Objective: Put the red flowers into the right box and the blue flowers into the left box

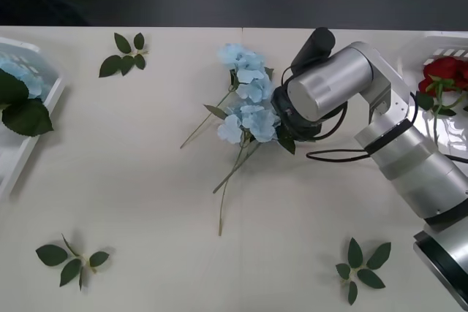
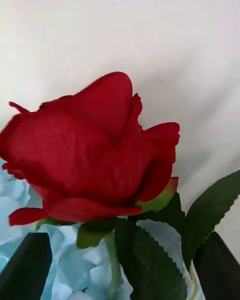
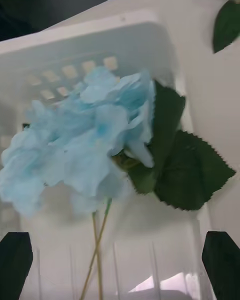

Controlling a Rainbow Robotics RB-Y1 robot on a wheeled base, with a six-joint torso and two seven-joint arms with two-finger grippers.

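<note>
While the right arm reaches low over the desk (image 1: 146, 180), its pincer is buried among the blue flowers (image 1: 248, 96) at mid-desk; more red flowers (image 1: 446, 72) lie in the right box (image 1: 431, 40).

Right wrist view: a rose (image 2: 90, 150) sits between wide-open black fingers (image 2: 25, 265), ungripped — closing could snag blue petals too.

Left wrist view: the left pincer, open and empty, hangs over a hydrangea (image 3: 85, 150) in the left box (image 3: 90, 40).

Green leaf sprigs (image 1: 123, 55) on pale table (image 1: 131, 158)
</note>
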